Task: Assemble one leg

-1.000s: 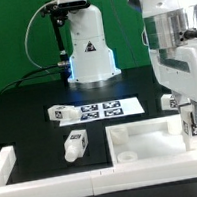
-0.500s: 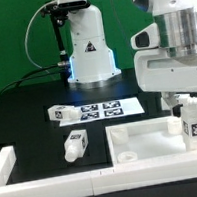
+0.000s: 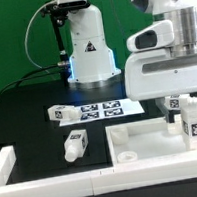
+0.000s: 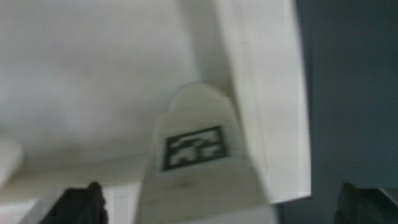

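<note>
A: What do we have at the right of the exterior view?

B: We see the arm's big white housing filling the upper right of the frame. Below it a leg stands upright at the near right corner of the white tabletop, its tag facing us. A second tagged post shows just behind it, close under the housing.

A: And the gripper?

B: In the exterior view we can make out only one of its fingers. In the wrist view the gripper shows only as two dark fingertips at the lower corners of the frame, well apart, with the tagged leg between them. So we read it as spread wide and holding nothing.

A: What lies under it in that view?

B: We see the leg with its square tag, its narrower rounded end pointing toward the top of the frame, set against the tabletop's raised wall. Whether it touches the wall we cannot tell; the picture is blurred.

A: The other parts?

B: Another leg lies on its side on the black table, lower centre-left of the frame. One more sits at the left end of the marker board, mid-frame. A white rail crosses the lower left corner.
</note>
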### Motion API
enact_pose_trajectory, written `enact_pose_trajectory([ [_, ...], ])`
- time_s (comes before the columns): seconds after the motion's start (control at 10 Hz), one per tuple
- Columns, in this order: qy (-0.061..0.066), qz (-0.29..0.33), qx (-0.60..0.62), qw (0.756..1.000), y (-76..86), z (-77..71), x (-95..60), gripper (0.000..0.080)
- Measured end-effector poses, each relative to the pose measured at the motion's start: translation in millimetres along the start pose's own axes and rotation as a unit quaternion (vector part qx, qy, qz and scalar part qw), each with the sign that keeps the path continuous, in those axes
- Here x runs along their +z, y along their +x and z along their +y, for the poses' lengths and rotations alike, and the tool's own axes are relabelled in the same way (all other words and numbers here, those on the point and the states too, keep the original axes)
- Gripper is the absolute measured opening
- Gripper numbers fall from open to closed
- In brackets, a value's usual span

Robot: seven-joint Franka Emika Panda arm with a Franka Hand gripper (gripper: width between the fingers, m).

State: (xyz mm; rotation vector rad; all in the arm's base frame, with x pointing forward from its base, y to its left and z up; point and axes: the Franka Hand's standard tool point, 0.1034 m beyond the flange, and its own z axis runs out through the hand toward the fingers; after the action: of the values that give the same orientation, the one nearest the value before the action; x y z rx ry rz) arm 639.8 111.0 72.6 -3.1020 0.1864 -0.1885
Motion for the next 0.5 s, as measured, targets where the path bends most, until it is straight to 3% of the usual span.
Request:
enact_pose_trajectory([
  [0.3, 0.000, 0.000, 0.005, 1.000, -0.8, -0.5, 0.7, 0.0638],
  [0.4, 0.000, 0.000, 0.009, 1.000, -0.8, -0.3, 0.8, 0.0453],
  [0.5, 0.001, 0.000, 0.040, 0.999, -0.9, -0.7, 0.8, 0.0453],
])
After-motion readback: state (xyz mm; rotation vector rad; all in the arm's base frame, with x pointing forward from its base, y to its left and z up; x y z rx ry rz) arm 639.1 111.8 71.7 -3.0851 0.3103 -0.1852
